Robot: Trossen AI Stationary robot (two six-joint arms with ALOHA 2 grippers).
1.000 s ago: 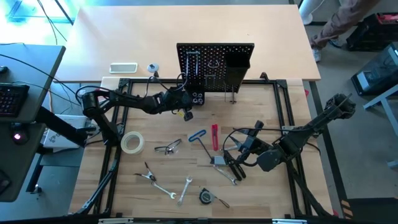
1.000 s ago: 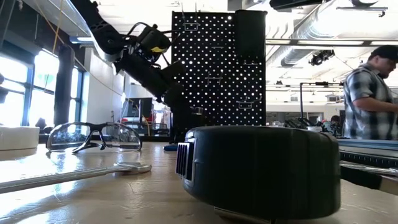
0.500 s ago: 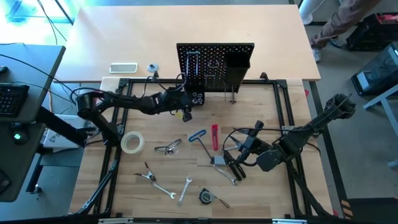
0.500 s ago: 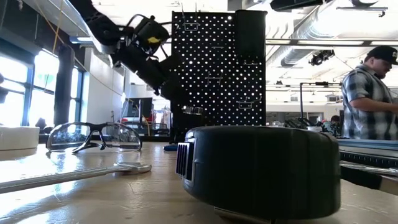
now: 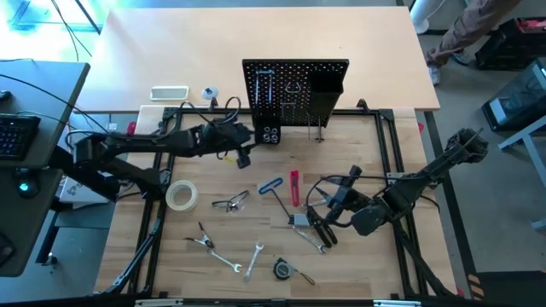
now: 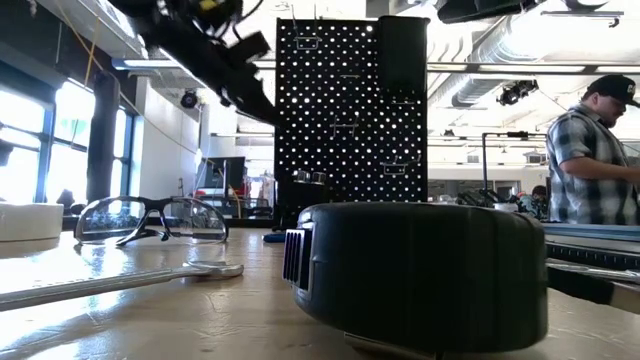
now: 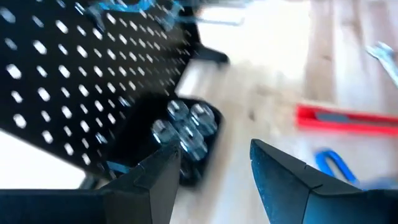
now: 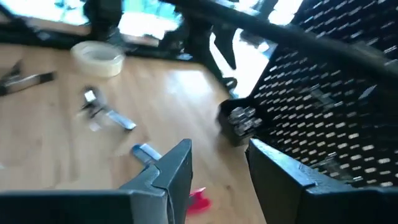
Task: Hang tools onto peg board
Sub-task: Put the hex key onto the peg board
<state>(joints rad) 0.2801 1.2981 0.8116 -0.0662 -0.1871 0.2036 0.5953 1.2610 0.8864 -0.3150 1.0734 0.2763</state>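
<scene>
The black peg board (image 5: pixel 294 89) stands upright at the table's far middle, and a small black holder of silver sockets (image 5: pixel 271 134) rests at its foot. My left gripper (image 5: pixel 242 155) hovers open to the left of that holder, nothing between its fingers (image 7: pixel 214 180). Loose tools lie on the wood: a tape roll (image 5: pixel 180 195), clear glasses (image 5: pixel 230 202), a blue-handled hex key (image 5: pixel 270 185), a red-handled tool (image 5: pixel 295 188) and silver wrenches (image 5: pixel 223 258). My right gripper (image 5: pixel 328 209) waits open and empty (image 8: pixel 217 168) over black-handled pliers (image 5: pixel 311 228).
A black tape measure (image 5: pixel 282 269) sits near the front edge, filling the low view (image 6: pixel 420 270). A black metal frame (image 5: pixel 388 145) borders the work area. A white tray (image 5: pixel 169 92) lies beyond it at the far left. A person (image 6: pixel 600 150) stands in the room behind.
My left gripper has risen and drawn back toward the table's left edge, away from the socket holder at the peg board's foot. The holder stays where it was. My right arm has kept still.
</scene>
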